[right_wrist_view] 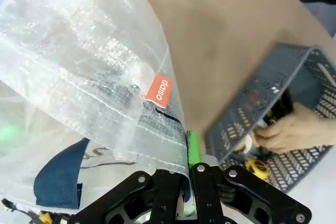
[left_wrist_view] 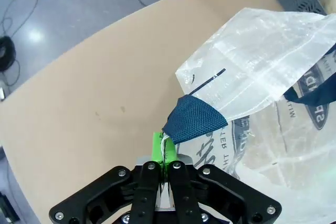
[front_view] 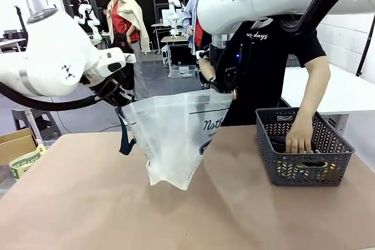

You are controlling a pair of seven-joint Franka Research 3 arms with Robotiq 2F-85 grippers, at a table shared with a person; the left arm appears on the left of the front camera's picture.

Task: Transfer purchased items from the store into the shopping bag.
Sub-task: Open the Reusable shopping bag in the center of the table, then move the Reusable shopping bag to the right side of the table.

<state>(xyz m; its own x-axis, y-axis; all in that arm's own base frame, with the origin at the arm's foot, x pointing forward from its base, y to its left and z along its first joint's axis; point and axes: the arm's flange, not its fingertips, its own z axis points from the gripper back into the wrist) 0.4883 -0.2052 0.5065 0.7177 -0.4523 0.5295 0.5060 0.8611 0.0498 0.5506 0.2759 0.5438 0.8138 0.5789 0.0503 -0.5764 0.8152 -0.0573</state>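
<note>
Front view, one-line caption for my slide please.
Both arms' jaws pinch the shopping bag at its rim, spreading it open, while a person's hand reaches into the grey lattice basket.

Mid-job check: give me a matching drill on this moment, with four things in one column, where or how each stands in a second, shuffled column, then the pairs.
Things:
1. left gripper
2. right gripper
3. person's hand
4. dark grey basket

Places and states:
A. reaching inside the basket
B. shut on the shopping bag at its rim, by the orange tag
C. standing on the table, on the robot's right side
D. shut on the shopping bag's rim, by a navy handle

Pairs: 1-D, 2-B, 3-A, 4-C
</note>
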